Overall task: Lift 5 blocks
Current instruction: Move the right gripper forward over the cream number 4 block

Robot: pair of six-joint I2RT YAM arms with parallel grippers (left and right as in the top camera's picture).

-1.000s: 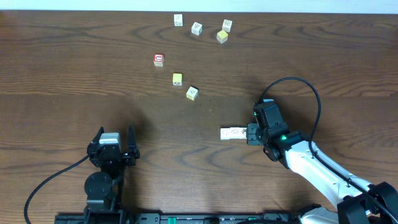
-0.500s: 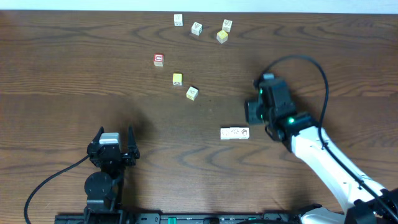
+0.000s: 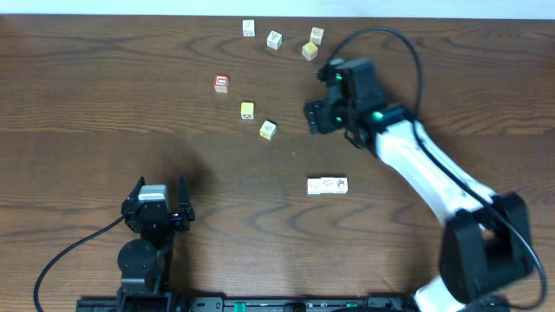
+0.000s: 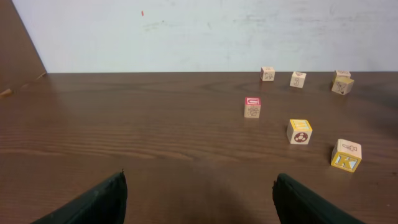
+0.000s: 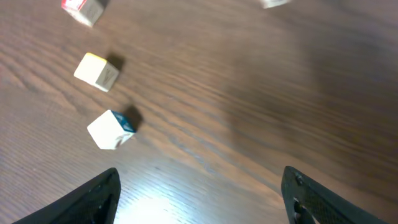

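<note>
— Brown wood all across: that is the table (image 3: 87, 104). What stands at its left?

— The left arm (image 3: 143, 256), by the front edge. The left jaws are spread wide and empty. The left wrist view shows only two dark fingertips (image 4: 99, 205) in the bottom corners, with bare table between them.

— And ahead of them?

— Well ahead and a little to the right stands the red-faced cube (image 3: 221, 82), alone. To its right and nearer those jaws is a yellow-topped block (image 3: 247, 109). Right of that is the K block (image 3: 268, 129), its yellow K face turned toward the left wrist camera. The three stand apart, none touching.

— Farther back?

— Four more lie near the far edge, well beyond both pairs of jaws. From the left there is a cream block (image 3: 249, 28), then a second cream block (image 3: 274, 39). After them comes a yellow block (image 3: 310, 50), with a white block (image 3: 316, 35) just behind it. I cannot tell whether those last two touch.

— The light strip toward the front?

— It is a pale row (image 3: 327, 185) lying flat, with printed marks on top. It looks like blocks set side by side, but I cannot tell how many. It lies well apart from the right jaws, on their near side.

— And the right side?

— The right arm (image 3: 425, 169) reaches in from the front right corner. The right jaws hover over bare wood, spread and holding nothing. The K block sits near them on their left, with the yellow-topped block beyond it. The yellow block lies just past them toward the far edge.
</note>
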